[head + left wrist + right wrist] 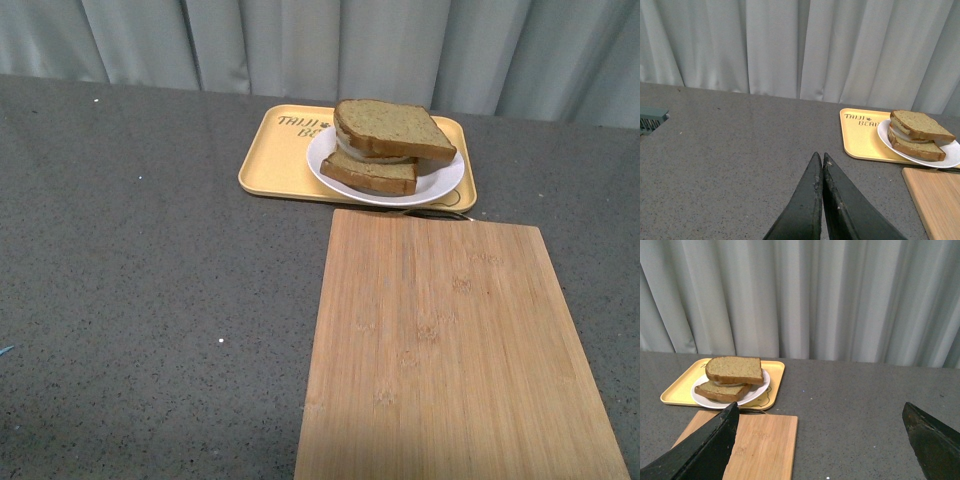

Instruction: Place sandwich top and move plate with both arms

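Observation:
The sandwich top (392,127), a speckled brown slice with a darker crust, lies a little askew on a lower bread slice (368,173) with something white between them. The stack sits on the round white plate (446,182). It also shows in the left wrist view (921,126) and the right wrist view (735,369). Neither arm is in the front view. My left gripper (821,156) is shut and empty over bare table, well to the left of the plate (952,152). My right gripper (821,410) is wide open and empty, above the table, apart from the plate (759,387).
The plate stands on a yellow tray (278,160) near the back of the grey table. A bamboo cutting board (450,350) lies just in front of the tray. A teal object (651,119) sits at the far left. Grey curtains hang behind.

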